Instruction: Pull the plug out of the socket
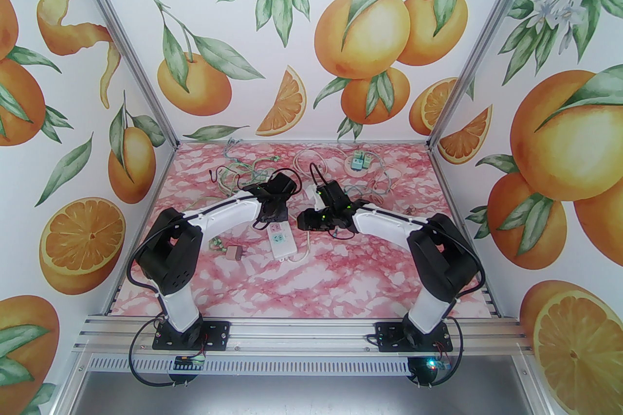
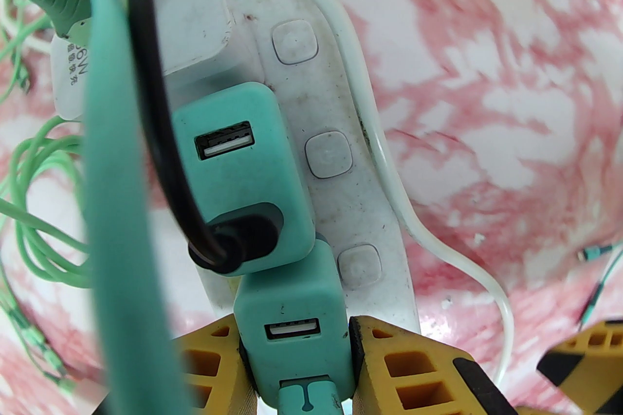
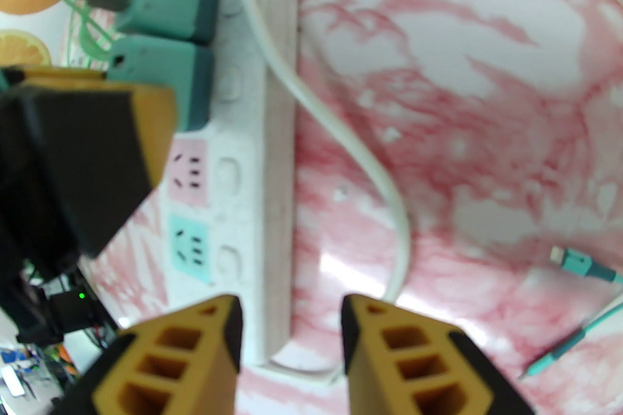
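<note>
Power strip (image 2: 340, 208): holds white adapter (image 2: 194, 14), middle teal adapter (image 2: 243, 179), teal plug (image 2: 292, 296).
Left gripper (image 2: 294, 328): clamped on teal plug.
Right gripper (image 3: 290, 325): open beside strip; clear of it.

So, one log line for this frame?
left gripper: shut on plug | right gripper: open beside strip, clear of it | plug: in strip, not yet pulled
</note>
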Controlling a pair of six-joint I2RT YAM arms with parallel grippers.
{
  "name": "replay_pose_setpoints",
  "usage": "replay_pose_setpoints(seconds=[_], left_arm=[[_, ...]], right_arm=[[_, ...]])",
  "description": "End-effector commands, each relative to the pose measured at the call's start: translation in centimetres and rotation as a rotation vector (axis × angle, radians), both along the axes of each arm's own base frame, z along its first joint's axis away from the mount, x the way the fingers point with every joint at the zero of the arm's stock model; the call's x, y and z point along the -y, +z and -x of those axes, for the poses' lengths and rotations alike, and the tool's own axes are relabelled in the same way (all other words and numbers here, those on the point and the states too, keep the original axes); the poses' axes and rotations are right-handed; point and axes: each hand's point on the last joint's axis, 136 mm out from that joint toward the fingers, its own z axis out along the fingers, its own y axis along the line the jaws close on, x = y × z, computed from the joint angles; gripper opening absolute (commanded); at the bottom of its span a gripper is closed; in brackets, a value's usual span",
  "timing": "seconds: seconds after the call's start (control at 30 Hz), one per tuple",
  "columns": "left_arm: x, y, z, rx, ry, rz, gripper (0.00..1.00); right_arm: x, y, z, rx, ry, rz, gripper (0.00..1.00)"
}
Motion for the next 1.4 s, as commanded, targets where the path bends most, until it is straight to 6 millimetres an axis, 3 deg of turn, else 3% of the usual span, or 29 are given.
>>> replay_pose_setpoints(seconds=[0.0, 0.23, 0.37, 0.73, 1.07, 1.37], left_arm=[[2.9, 0.1, -0.3, -0.016, -0.125, 0.059, 0.33], [2.4, -0.9, 1.0, -0.078, -0.09, 0.059, 0.33], [2.1, -1.1, 1.7, -0.101, -0.065, 0.071, 0.33], [2.1, -0.6, 1.6, -0.087, -0.053, 0.083, 0.33], [2.1, -0.1, 1.4, -0.088, -0.012, 0.092, 0.31], [1.8, 2.2, 0.8, -0.079, 0.096, 0.176, 0.3]], right_arm=[[-0.8, 0.1, -0.4, -0.017, -0.006, -0.079, 0.38], [-2.6, 0.0, -1.9, -0.049, -0.031, -0.169, 0.37], [-3.5, -1.2, -2.9, -0.083, -0.053, -0.184, 0.32], [-5.8, -2.4, -5.3, -0.127, -0.075, -0.264, 0.33], [-3.8, -6.9, -4.0, -0.206, -0.109, -0.13, 0.27], [-1.2, -9.3, -2.6, -0.256, -0.156, 0.024, 0.23]])
